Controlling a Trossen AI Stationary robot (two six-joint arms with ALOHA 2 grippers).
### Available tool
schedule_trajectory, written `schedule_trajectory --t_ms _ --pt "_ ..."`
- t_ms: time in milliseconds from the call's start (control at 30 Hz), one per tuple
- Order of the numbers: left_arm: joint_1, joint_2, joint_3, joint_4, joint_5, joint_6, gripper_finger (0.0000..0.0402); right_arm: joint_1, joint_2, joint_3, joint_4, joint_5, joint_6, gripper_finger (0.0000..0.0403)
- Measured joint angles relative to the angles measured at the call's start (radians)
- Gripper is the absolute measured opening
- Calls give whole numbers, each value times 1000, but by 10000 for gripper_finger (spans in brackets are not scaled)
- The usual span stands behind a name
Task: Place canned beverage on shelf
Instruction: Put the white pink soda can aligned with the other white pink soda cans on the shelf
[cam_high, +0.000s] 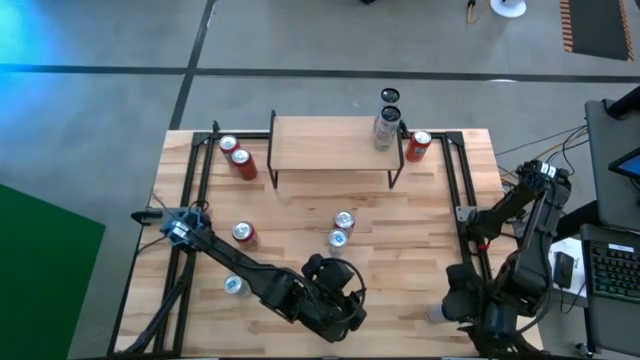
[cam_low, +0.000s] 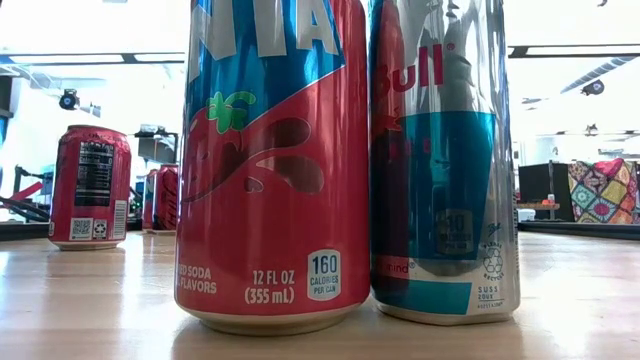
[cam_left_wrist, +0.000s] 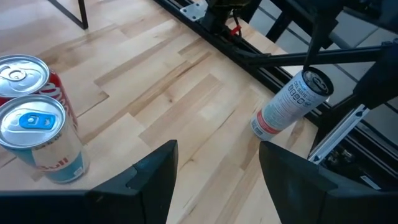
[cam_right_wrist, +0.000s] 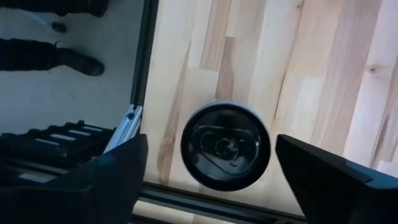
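Worktop (cam_high: 300, 215): slatted wood, bare between the centre cans and the right edge.
Shelf (cam_high: 330, 145): at the far edge, two cans on its right end.
Right gripper (cam_right_wrist: 208, 180): near-right corner, fingers (cam_right_wrist: 106, 180) spread wide, black-topped can (cam_right_wrist: 225, 146) between them, ungripped.
Left gripper (cam_left_wrist: 214, 180): near edge, fingers apart, empty.

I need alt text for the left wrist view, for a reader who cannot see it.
A white can with a dark top stands tilted at the wooden table's edge, beside black frame rails. The left gripper has its jaws open and empty, and a red can and a silver-blue can stand close together.
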Motion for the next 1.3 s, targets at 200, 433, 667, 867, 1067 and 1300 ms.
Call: schedule_trajectory --t_ms 200,433,667,867,1067,1300 --pt "0 0 0 0 1 -5 211 8 20 -18 -6 34 7 390" --pt "1 0 0 -1 1 -7 211 8 27 -76 1 25 18 391" --pt "1 0 0 -1 1 -22 211 9 27 -130 12 25 58 379" --pt "1 0 2 -4 1 -23 211 8 27 -154 43 26 69 312" --pt "2 0 2 -15 12 -14 211 8 26 -162 91 33 73 256" --pt "6 -22 2 -66 27 -26 211 -8 26 -141 84 107 112 246"
